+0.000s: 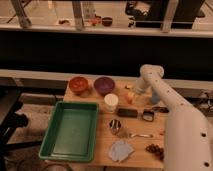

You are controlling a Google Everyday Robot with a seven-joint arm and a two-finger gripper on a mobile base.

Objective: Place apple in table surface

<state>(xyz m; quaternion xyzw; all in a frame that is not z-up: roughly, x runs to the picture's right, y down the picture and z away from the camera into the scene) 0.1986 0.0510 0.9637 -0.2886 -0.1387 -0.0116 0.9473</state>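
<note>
Filling the lower middle of the view, the table surface (102, 127) is pale wooden planking, with dark shelving, railings and metal uprights behind it at 12 o'clock. A green tray (70, 131) covers its 9 o'clock side. Along the far edge sit an orange bowl (78, 85) and a purple bowl (104, 85), and a white cup (111, 102) stands near the centre. A dark flat object (127, 113) lies at 3 o'clock of the cup; a folded cloth (120, 150) lies at 6 o'clock. The gripper (133, 91) hangs at the end of the white arm (175, 115), just above the apple (129, 97), which appears to rest on the planks at 2 o'clock of the cup. Whether it grips the fruit I cannot tell. The arm hides the table's 3 o'clock edge.
</note>
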